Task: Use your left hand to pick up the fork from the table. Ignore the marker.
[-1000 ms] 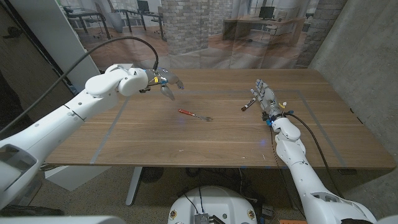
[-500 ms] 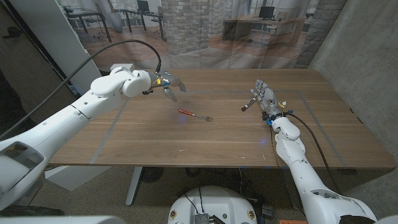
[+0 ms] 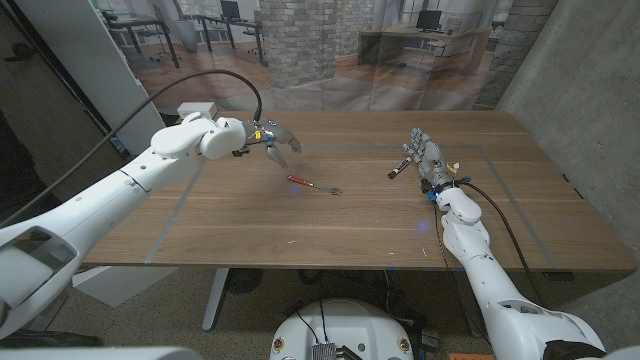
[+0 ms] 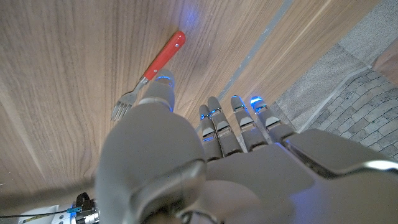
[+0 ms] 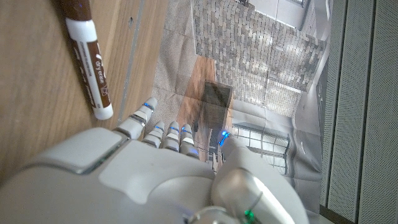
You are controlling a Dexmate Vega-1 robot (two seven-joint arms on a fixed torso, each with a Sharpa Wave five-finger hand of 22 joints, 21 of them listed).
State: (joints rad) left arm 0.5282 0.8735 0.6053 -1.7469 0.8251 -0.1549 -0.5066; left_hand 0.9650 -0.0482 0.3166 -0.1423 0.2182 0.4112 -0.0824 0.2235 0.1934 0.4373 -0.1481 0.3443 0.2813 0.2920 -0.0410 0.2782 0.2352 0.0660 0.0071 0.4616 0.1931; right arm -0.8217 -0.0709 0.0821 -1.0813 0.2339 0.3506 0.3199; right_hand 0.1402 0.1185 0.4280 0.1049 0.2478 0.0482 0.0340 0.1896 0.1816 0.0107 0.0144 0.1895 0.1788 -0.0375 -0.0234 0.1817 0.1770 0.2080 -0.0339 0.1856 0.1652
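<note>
a: red-handled metal fork point(image 3: 314, 185) lies bare on the wooden table point(image 3: 300, 225) near its middle, tines toward the robot's right, untouched.

b: and the left hand point(image 3: 272, 138)?

a: over the last second it has barely moved, only sinking a little, now hovering just behind the red handle. the reach looks nearly done, the descent and grasp not yet.

b: its pose?

a: arm stretched across from the near left corner, hand raised off the wood, fingers spread and pointing only slightly down, holding nothing. the wrist view looks past the fingers point(image 4: 239, 124) to the fork point(image 4: 149, 74) below.

b: the other side?

a: right hand point(image 3: 428, 157) waits beside the brown-and-white marker point(image 3: 397, 169), fingers apart, gripping nothing.
</note>
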